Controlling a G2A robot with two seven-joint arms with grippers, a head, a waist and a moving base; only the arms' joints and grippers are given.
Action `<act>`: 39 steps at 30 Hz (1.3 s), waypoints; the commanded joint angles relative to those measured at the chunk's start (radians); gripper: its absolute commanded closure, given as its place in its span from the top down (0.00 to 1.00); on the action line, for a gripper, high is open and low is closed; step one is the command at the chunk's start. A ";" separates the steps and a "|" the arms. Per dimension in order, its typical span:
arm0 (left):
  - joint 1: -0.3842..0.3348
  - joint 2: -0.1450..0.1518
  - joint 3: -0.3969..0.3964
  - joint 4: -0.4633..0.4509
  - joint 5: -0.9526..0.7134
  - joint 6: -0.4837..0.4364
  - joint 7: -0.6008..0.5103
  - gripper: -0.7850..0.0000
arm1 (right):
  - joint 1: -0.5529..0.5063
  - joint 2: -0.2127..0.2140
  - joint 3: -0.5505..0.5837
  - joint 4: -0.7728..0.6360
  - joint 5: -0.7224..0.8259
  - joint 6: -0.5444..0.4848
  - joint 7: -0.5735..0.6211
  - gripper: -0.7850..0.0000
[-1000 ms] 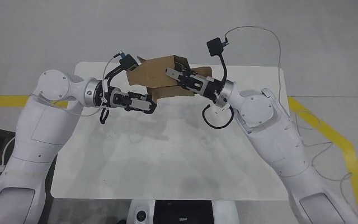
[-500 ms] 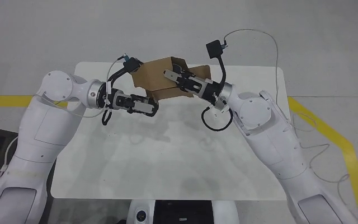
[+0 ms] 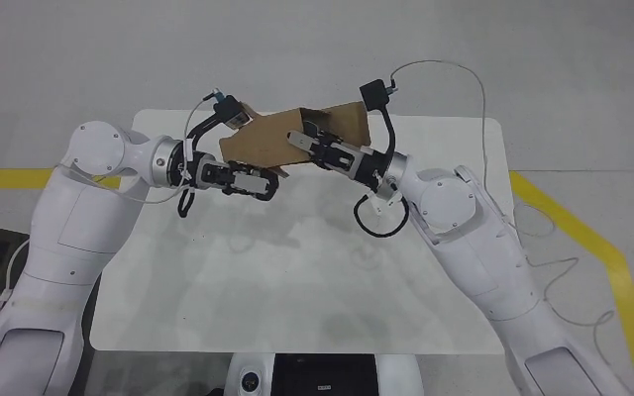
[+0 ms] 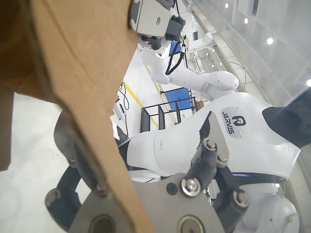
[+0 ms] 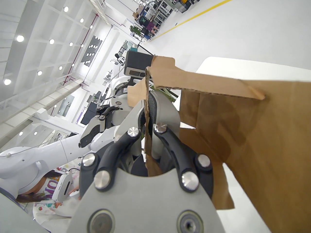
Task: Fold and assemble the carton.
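Observation:
A brown carton [image 3: 272,139], partly folded with loose flaps, hangs in the air over the far side of the white table [image 3: 297,297]. My right gripper [image 3: 300,137] holds it from the right. In the right wrist view that gripper [image 5: 147,105] is shut on a thin cardboard edge of the carton [image 5: 255,122]. My left gripper [image 3: 263,184] sits under the carton's left end. In the left wrist view it [image 4: 137,127] stands open, and a carton panel [image 4: 73,61] runs in front of its fingers, partly hiding one of them. The other finger [image 4: 210,132] stands free.
The table's near half [image 3: 297,277] is bare, apart from the arms' shadows. A yellow floor line [image 3: 20,178] runs past both sides of the table. A loose cable [image 3: 466,69] loops from the right wrist camera.
The right gripper has barely moved and still holds the carton. The carton has tilted and now looks flatter, lying closer over the left gripper, which stayed nearly in place.

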 commanded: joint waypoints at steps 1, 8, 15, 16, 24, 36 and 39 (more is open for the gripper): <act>-0.002 0.000 -0.001 0.006 0.003 0.001 0.003 1.00 | -0.005 -0.001 0.000 -0.001 0.006 0.001 0.002 0.00; -0.006 -0.001 -0.010 0.013 -0.003 -0.004 0.001 1.00 | -0.018 -0.005 0.000 0.003 0.013 0.009 0.009 0.00; -0.002 0.000 -0.020 0.012 -0.005 -0.005 -0.004 1.00 | -0.030 -0.005 0.031 0.020 0.038 0.019 0.002 0.00; -0.001 0.001 -0.021 0.013 -0.002 -0.005 -0.006 1.00 | -0.032 -0.003 0.043 0.023 0.039 0.026 0.007 0.00; 0.012 0.008 -0.044 0.005 0.032 -0.037 -0.033 1.00 | -0.065 0.030 0.172 -0.010 0.048 0.128 0.172 0.00; 0.012 0.013 -0.034 0.019 0.139 -0.070 -0.028 1.00 | -0.237 0.067 0.311 -0.163 0.028 0.197 0.221 0.00; 0.012 0.013 -0.034 0.019 0.139 -0.070 -0.028 1.00 | -0.237 0.067 0.311 -0.163 0.028 0.197 0.221 0.00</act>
